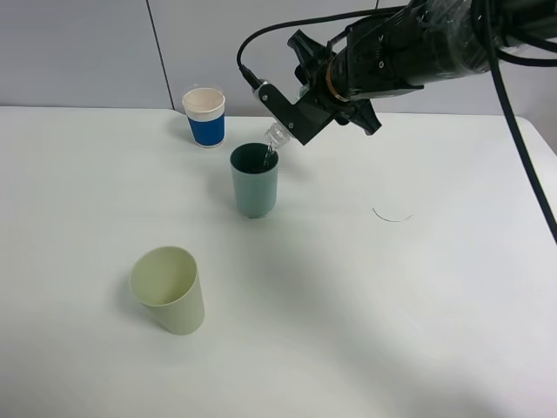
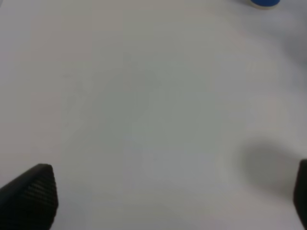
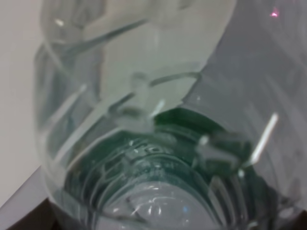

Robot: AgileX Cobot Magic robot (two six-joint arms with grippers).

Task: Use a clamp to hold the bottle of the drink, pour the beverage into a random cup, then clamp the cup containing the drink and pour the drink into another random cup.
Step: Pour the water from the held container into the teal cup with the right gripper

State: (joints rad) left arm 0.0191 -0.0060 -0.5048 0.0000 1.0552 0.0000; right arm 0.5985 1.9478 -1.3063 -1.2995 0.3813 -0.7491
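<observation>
My right gripper [image 1: 291, 113] is shut on a clear plastic bottle [image 1: 275, 135] and holds it tipped, mouth down, right above the rim of a dark teal cup [image 1: 254, 180]. In the right wrist view the bottle [image 3: 144, 96] fills the frame, with the teal cup's inside [image 3: 163, 153] showing through it. A pale green cup [image 1: 170, 290] stands at the front left. A blue cup with a white rim [image 1: 205, 117] stands at the back. My left gripper [image 2: 168, 196] is open and empty over bare table; it is outside the high view.
The white table [image 1: 392, 331] stretches wide to the right and front. A faint curved mark [image 1: 392, 215] lies right of the teal cup. The blue cup's edge [image 2: 264, 2] shows in the left wrist view. Black cables hang from the right arm [image 1: 418, 52].
</observation>
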